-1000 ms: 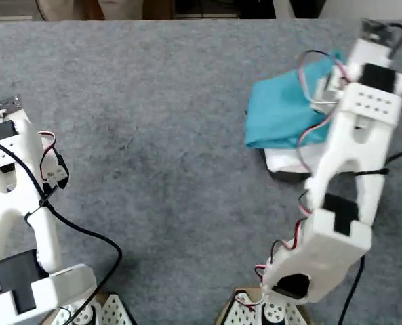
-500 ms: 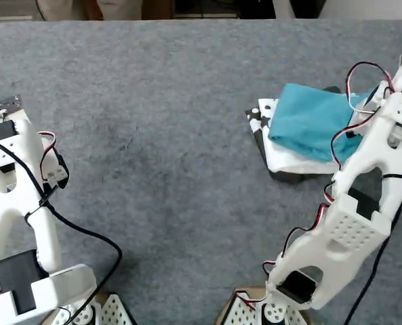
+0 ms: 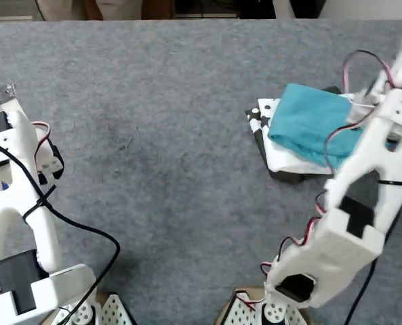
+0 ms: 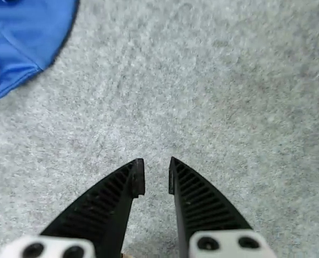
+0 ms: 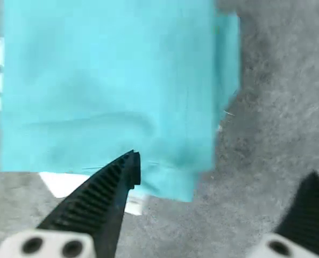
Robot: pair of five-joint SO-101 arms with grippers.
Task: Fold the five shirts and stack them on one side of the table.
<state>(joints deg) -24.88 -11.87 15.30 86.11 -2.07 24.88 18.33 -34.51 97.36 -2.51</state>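
Note:
A folded teal shirt [image 3: 309, 122] lies on top of a white shirt [image 3: 289, 159] and a black one [image 3: 289, 177] in a stack at the right of the table. My right arm [image 3: 380, 142] stands over the stack's right end. In the right wrist view my right gripper [image 5: 221, 172] hangs open just above the teal shirt's [image 5: 105, 80] edge, holding nothing, and a corner of the white shirt [image 5: 57, 185] shows beneath it. My left arm [image 3: 14, 169] is at the table's left edge. My left gripper [image 4: 156, 174] is part open over bare cloth, a short way from a blue shirt [image 4: 25, 32].
A grey cloth [image 3: 153, 122] covers the whole table, with wide free room between the two arms. Loose black cable [image 3: 85, 233] from the left arm trails over the near left part. The table's far edge [image 3: 187, 19] runs along the back.
The teal shirt went from a raised bundle at the right gripper to lying flat on the stack, released. The right arm swung right and drew back. The left arm shifted slightly away.

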